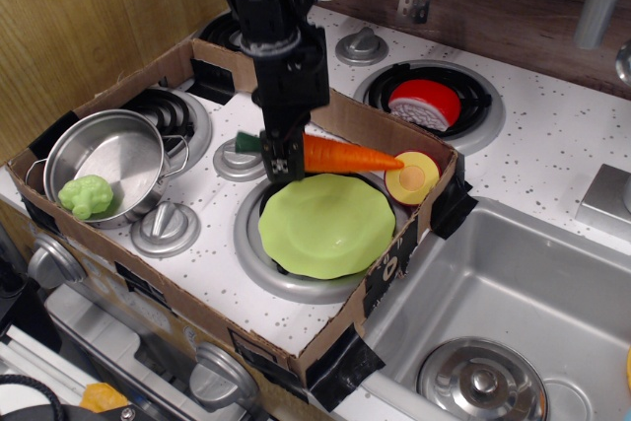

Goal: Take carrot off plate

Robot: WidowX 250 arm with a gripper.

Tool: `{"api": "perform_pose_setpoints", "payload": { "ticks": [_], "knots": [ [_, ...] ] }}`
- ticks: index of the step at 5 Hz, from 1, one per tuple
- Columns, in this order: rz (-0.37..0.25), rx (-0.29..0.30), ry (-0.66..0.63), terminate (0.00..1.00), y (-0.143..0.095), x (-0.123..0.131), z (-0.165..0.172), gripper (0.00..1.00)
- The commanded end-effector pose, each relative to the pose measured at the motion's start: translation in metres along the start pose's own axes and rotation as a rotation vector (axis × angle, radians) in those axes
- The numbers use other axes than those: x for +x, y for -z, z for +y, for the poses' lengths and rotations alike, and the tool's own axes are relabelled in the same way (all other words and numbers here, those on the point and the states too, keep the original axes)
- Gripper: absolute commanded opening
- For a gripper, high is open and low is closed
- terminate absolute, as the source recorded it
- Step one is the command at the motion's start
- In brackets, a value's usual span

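So the biggest thing here is the white speckled toy-stove surface point(552, 135) with its ring burners, and a shallow brown cardboard tray point(340, 337) with black tape on the corners sits on top of it. To the right there's a grey steel sink basin point(513, 293) with a round lidded drain piece in the near corner.

The black robot arm point(266, 7) comes down from the top, a bit left of centre. Inside the tray, far left, a shiny steel pot point(108, 160) holds a lumpy light-green toy vegetable point(87, 195).

The lime-green round plastic plate with the scalloped rim point(325, 224) sits on the middle burner ring and it's bare, nothing lying on it.

The glossy orange plastic toy carrot with the dark green stem end point(345, 155) is up in the air, roughly level, above the far edge of the plate. Stem points left, tip points right, and the tip ends right at the round yellow-and-red halved fruit toy point(412, 177) sitting by the tray's right wall. Can't tell if they actually touch.

The pincer point(282, 157) is clamped around the carrot near its stem end, jaws closed tight on it.

Farther back on the right burner there's a red-and-white toy food piece point(424, 104).
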State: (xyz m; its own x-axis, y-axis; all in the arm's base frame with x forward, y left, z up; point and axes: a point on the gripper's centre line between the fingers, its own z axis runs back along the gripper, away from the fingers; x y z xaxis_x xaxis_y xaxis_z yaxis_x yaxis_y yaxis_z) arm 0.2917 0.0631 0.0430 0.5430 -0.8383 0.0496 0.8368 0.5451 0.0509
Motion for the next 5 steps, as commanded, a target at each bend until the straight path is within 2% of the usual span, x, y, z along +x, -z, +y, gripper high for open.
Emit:
{"api": "perform_pose_setpoints", "payload": {
  "ticks": [1,2,3,5],
  "knots": [
    [0.101,0.096,0.167,0.00,-0.035,-0.019,0.044,0.00],
    [0.143,0.061,0.295,0.00,-0.030,-0.029,0.064,0.00],
    [0.172,0.096,0.395,0.00,-0.021,-0.038,0.073,0.00],
    [0.142,0.220,0.472,0.00,-0.002,-0.053,0.092,0.00]
  ]
}}
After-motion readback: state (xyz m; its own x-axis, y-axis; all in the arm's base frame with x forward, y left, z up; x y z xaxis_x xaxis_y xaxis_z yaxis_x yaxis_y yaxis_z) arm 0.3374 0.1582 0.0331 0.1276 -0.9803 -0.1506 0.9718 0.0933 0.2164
